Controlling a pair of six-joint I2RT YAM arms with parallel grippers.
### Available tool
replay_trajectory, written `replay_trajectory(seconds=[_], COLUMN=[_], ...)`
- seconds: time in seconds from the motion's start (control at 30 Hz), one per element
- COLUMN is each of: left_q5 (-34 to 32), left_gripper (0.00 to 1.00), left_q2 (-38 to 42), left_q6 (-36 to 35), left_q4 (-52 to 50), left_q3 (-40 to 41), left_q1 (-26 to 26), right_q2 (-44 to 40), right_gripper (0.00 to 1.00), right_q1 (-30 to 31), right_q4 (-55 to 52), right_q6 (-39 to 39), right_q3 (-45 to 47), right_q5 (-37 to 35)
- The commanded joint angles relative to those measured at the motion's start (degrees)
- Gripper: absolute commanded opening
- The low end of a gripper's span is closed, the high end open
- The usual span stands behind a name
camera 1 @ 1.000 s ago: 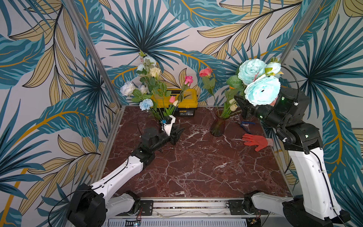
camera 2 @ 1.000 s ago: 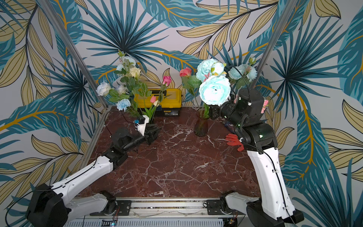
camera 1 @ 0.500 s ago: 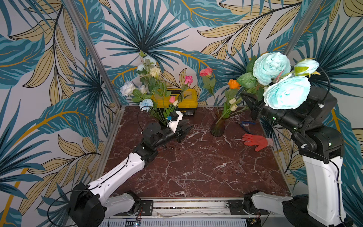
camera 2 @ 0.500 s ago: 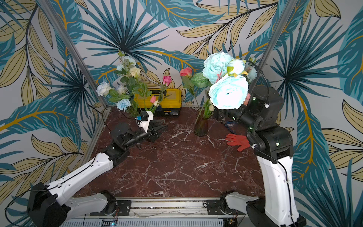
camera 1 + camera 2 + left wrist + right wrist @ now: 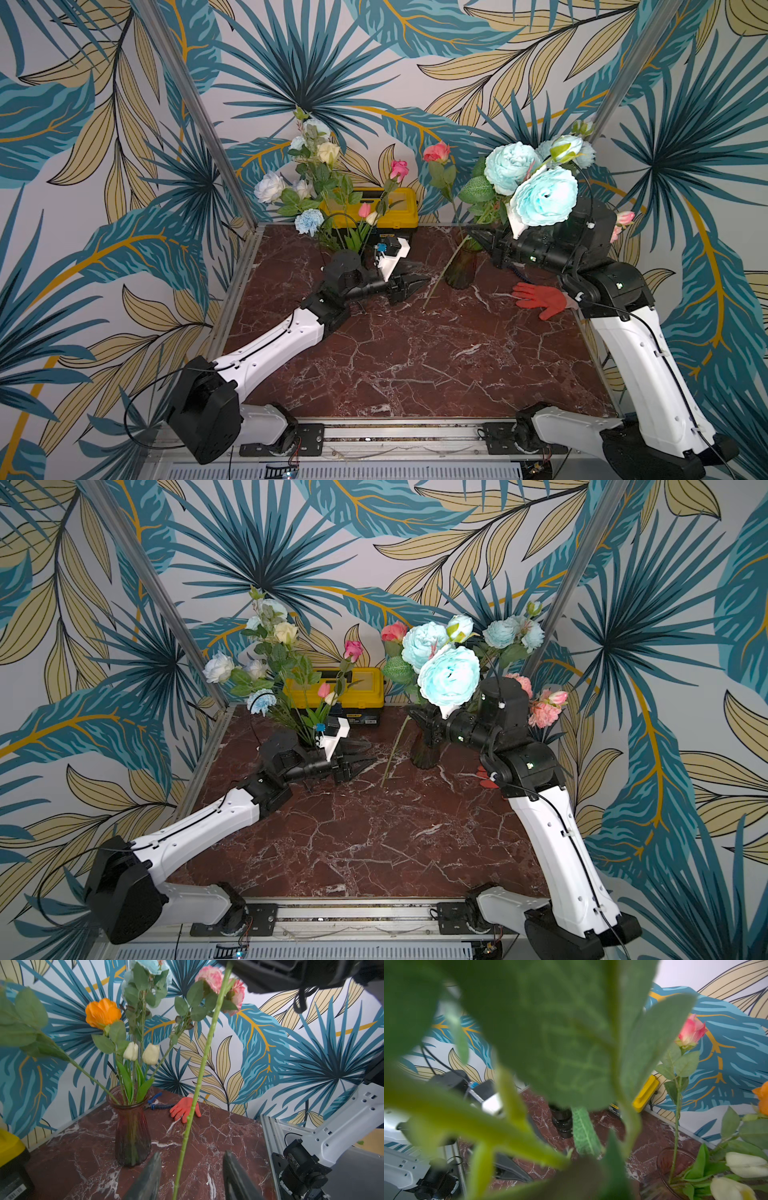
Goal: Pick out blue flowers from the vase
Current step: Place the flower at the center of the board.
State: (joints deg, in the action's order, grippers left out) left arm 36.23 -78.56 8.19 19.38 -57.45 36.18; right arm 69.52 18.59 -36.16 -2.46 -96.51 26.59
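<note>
— While the right gripper [image 5: 482, 239] hovers by the vase [image 5: 461, 270], where are the blue flowers [image 5: 542, 201]?
— Outside it, stem [image 5: 199, 1076] slanting down alongside. Right gripper seems clenched on that stem; left gripper [image 5: 191, 1159] is released, just short of its lower end.

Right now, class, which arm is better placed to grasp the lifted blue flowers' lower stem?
Left: the left gripper is open with the stem just ahead; the right gripper is shut on it higher up.

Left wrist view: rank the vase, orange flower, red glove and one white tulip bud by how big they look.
1. vase, clearly largest
2. orange flower and red glove: about alike, not ranked
3. white tulip bud, smallest
</note>
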Motion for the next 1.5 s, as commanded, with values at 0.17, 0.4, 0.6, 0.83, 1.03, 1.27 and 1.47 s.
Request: replay_trajectory(seconds=[0.17, 0.4, 0.6, 0.83, 1.03, 1.27, 1.47], left_q5=[0.58, 2.16, 1.71, 1.39, 1.56, 2.02, 1.42], left_gripper=[0.50, 0.47, 0.39, 0.33, 0.31, 0.15, 0.00], left_q2=[-3.61, -4.73, -4.32, -4.58, -5.08, -6.19, -5.75], left_q6=[-0.12, -0.23, -0.17, -0.09, -0.14, 0.69, 0.73], left_q4=[-0.12, -0.13, -0.12, -0.12, -0.13, -0.13, -0.13], left_q3=[-4.18, -5.86, -5.57, -6.46, -7.44, -8.01, -8.00], left_q1=[0.56, 1.37, 1.35, 1.37, 1.41, 1.38, 1.41], right_q2=[-0.22, 0.47, 0.55, 0.52, 0.80, 0.66, 0.19], right_gripper=[0.00, 0.00, 0.00, 0.00, 0.00, 0.00, 0.00], right_q1=[1.60, 2.38, 2.55, 2.85, 2.86, 2.89, 2.94], right_q4=[7.48, 10.76, 13.59, 16.03, 16.60, 16.83, 18.27], right_q6=[4.29, 5.84, 7.28, 8.28, 8.43, 8.35, 9.13], right_q3=[3.39, 6.85, 10.17, 13.79, 14.79, 15.72, 17.79], right_q5=[4.00, 4.50, 4.87, 5.11, 5.60, 5.48, 4.92])
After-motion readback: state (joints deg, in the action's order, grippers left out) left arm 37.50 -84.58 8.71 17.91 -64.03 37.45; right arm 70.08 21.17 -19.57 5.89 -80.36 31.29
